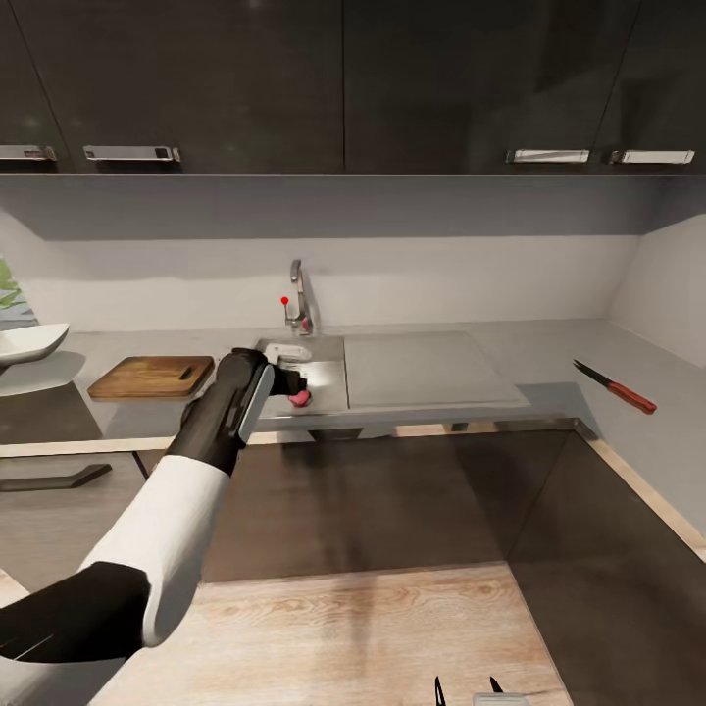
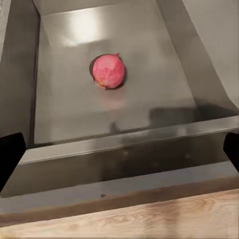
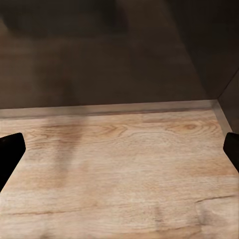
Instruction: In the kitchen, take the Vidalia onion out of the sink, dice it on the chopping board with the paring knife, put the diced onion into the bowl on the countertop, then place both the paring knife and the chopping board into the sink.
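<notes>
- While your left claw [image 1: 294,384] hangs over the front edge of the rectangular stainless-steel sink [image 1: 328,378], its fingers stand wide apart with nothing between them; in the left wrist view the dark fingertips [image 2: 11,157] sit at the picture's two sides.
- You can see the round pinkish-red onion [image 2: 109,71] lying alone on the floor of the sink basin [image 2: 69,109], apart from the claw.
- Left of the sink, the brown wooden chopping board with a slot handle [image 1: 152,376] lies flat on the long grey bench [image 1: 579,348].
- Further left of the sink, the shallow white bowl [image 1: 27,343] stands on the bench.
- Well to the right of the sink, the red-handled paring knife with a dark blade [image 1: 615,385] lies on the bench.
- Your right claw [image 3: 119,149] is spread wide and empty above the pale wood-grain floor [image 3: 119,169].
</notes>
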You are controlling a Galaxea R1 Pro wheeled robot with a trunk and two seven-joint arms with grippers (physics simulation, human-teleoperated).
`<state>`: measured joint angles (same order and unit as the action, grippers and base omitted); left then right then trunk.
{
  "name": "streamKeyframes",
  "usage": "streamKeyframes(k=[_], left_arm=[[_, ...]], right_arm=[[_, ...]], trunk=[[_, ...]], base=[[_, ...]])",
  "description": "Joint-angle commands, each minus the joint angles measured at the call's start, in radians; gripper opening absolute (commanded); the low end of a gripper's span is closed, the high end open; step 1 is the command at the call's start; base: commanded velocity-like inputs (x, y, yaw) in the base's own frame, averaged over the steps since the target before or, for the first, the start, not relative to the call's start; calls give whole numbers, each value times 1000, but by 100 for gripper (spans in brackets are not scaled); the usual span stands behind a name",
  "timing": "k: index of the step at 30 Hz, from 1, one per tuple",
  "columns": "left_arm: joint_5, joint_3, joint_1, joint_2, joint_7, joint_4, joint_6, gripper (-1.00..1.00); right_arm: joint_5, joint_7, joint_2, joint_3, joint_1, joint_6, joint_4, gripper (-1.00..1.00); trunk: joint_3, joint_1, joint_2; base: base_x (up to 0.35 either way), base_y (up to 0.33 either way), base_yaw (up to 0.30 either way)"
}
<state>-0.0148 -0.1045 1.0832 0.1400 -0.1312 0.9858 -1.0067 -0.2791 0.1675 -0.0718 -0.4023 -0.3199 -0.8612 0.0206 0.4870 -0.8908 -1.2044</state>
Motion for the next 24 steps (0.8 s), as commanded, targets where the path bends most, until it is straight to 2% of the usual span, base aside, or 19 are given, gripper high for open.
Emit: streamKeyframes(k=[1, 5, 8, 12, 16, 24], left_arm=[[-3, -1, 1, -7, -3, 7, -4, 100], [-3, -1, 3, -18, 13, 71, -5, 100], [-4, -1, 3, -23, 28, 161, -6, 100], [-4, -1, 4, -25, 31, 187, -7, 100], [-4, -3, 4, -26, 31, 167, -7, 100], [-4, -3, 4, -26, 38, 13, -2, 100]], right_arm=[[-6, 4, 0, -9, -1, -2, -1, 100], [-6, 4, 0, -9, -1, -2, -1, 100], [-6, 5, 0, -9, -1, -2, -1, 100], [-6, 5, 0, -9, -1, -2, -1, 100], [-6, 6, 0, -9, -1, -2, -1, 100], [-6, 6, 0, -9, -1, -2, -1, 100]], trunk=[[1, 0, -1], [1, 0, -1], [1, 0, -1], [1, 0, -1], [1, 0, -1], [2, 0, -1]], base=[[0, 0, 0], [0, 0, 0], [0, 0, 0], [0, 0, 0], [40, 0, 0], [273, 0, 0]])
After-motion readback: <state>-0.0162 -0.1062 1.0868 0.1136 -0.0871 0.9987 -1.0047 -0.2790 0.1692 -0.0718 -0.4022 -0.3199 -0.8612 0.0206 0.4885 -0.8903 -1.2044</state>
